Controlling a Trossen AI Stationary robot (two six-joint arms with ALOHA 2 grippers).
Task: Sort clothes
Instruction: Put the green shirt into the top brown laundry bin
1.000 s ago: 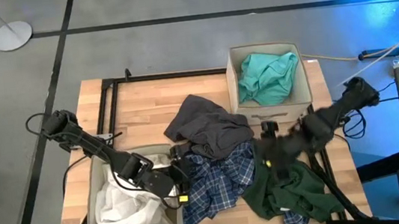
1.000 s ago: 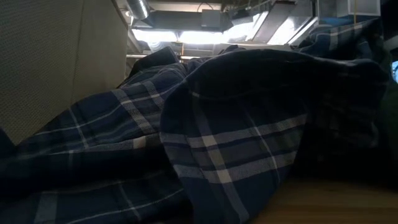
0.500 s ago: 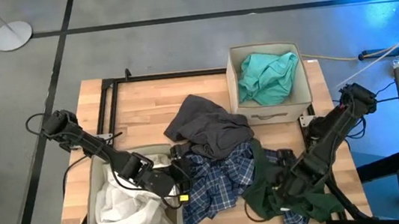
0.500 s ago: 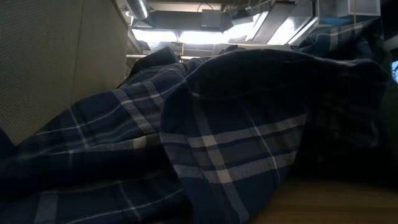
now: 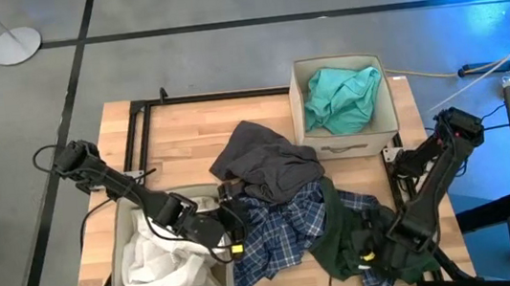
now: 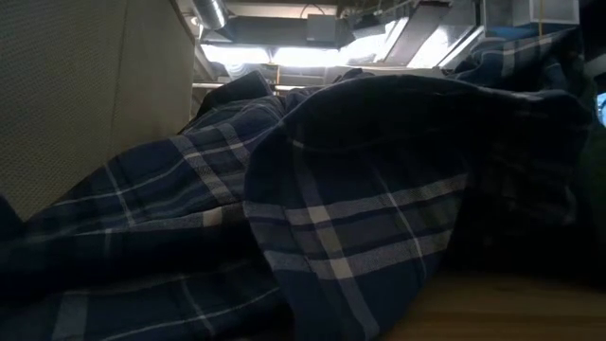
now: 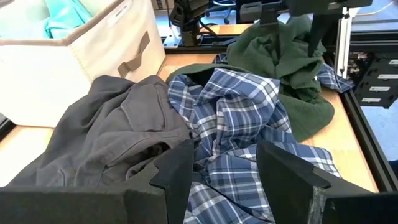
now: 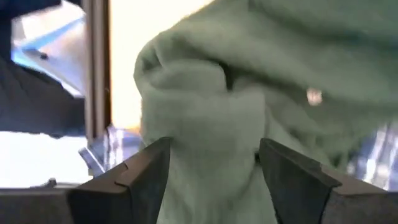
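Right gripper (image 8: 211, 168) spread over dark green garment (image 5: 348, 238), fingertips in view, plaid shirt (image 6: 312, 218) blocking low view

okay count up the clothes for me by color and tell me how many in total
White: 1 bundle, in the near-left bin
Teal: 1, in the far-right bin
Dark grey: 1
Blue-white plaid: 1
Dark green: 1
Total: 5, counting the white bundle as one; it may hold more.

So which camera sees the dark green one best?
The high view: the whole dark green garment lies by the table's near edge. The left wrist view shows it bunched; the right wrist view only a close patch; the low view none clearly.
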